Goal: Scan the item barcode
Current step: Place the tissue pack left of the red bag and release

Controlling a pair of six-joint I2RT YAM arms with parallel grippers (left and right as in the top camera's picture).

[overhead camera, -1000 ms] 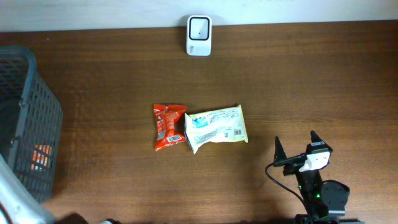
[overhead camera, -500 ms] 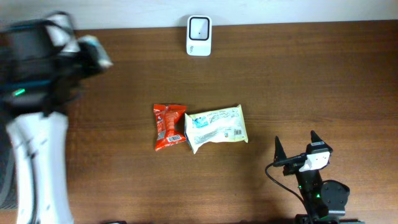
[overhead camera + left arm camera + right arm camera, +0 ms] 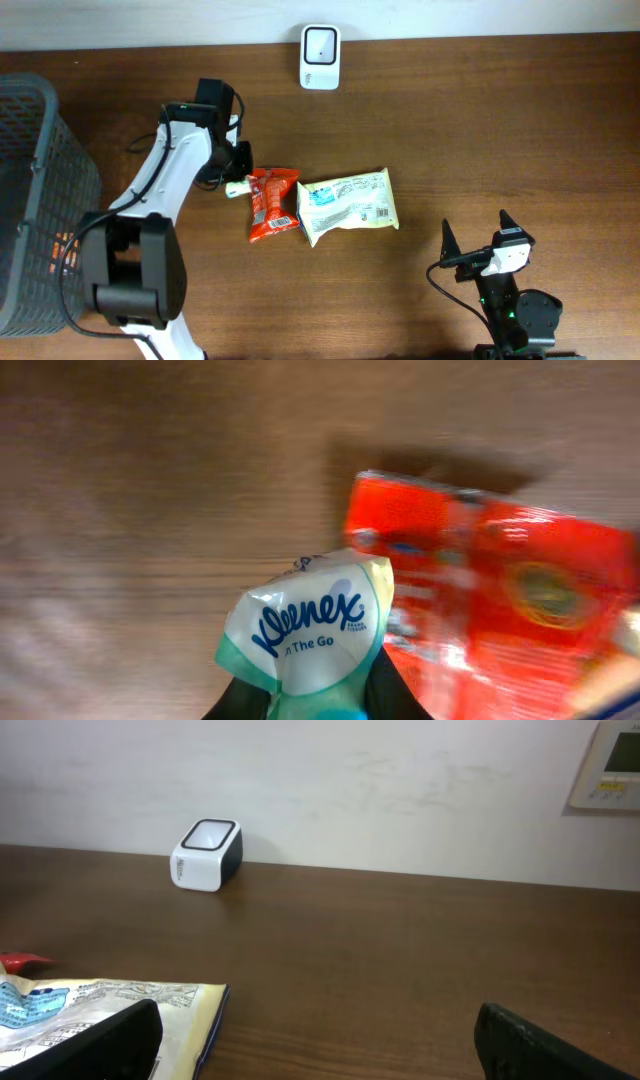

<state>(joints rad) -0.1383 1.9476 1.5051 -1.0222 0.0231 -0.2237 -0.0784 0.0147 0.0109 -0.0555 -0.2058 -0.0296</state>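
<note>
Tissue pack (image 3: 305, 635) is pinched in the left gripper (image 3: 236, 183), mid-table (image 3: 500, 120) just beside the red snack bag (image 3: 271, 204), probably so its barcode can be turned toward the scanner (image 3: 320, 44) at the far edge. Right gripper (image 3: 476, 228) sits spread wide and empty by the near right corner.

Left arm (image 3: 163, 180) white, joints black (right arm (image 3: 507, 300) mostly black).

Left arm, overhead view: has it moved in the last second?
Yes. The left arm swung right from the basket to the red packet, holding a tissue pack.
</note>
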